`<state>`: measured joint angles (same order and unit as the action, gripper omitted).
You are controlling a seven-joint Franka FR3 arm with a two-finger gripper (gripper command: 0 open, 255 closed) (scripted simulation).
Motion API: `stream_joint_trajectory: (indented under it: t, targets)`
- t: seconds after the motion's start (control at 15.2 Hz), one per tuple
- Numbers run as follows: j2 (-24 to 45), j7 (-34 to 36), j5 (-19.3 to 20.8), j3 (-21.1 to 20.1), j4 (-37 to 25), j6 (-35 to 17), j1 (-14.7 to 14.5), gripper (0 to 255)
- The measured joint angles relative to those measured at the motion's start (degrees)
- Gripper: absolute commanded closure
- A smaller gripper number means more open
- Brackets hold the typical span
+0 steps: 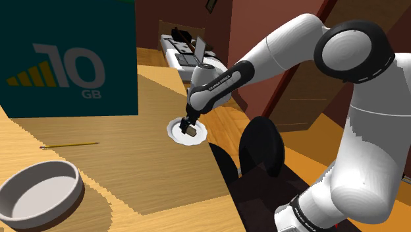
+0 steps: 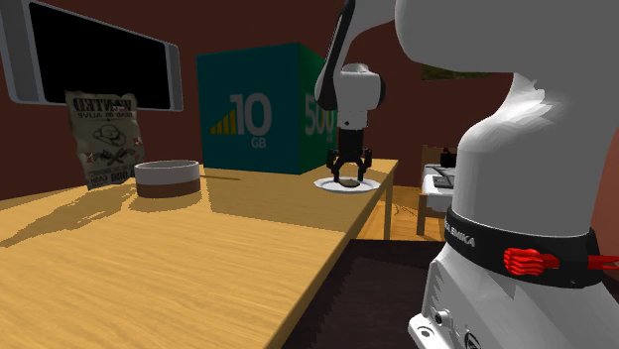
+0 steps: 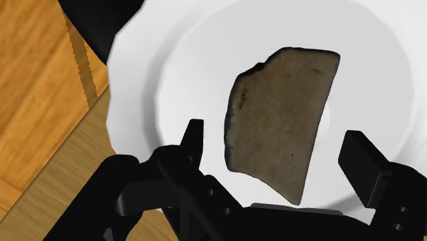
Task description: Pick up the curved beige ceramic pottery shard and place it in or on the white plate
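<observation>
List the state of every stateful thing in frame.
gripper: open, fingers either side of the shard, not touching it
shard: lying on the plate, not held
plate: upright on the table, carrying the shard
bowl: upright, empty
pencil: lying flat on the table
monitor: screen dark

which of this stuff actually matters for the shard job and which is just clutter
Job:
beige shard, lying on the white plate
gripper above it, fingers open

Lying about:
teal box
grey bowl
pencil
poster
dark screen
</observation>
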<state>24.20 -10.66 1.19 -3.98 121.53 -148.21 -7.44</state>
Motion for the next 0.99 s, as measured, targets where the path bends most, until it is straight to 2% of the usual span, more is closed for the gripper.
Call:
stream_joint_trajectory:
  t: [0.26, 0.59, 0.99]
  targets:
    - [0.0, 0.0, 0.0, 0.0, 0.0, 0.0, 0.0, 0]
    - [-5.1, -0.4, -0.5, -0.3, 0.1, 4.9, 0.4, 0]
    - [-6.0, -0.4, -0.6, -0.4, 0.3, 5.7, 0.4, 0]
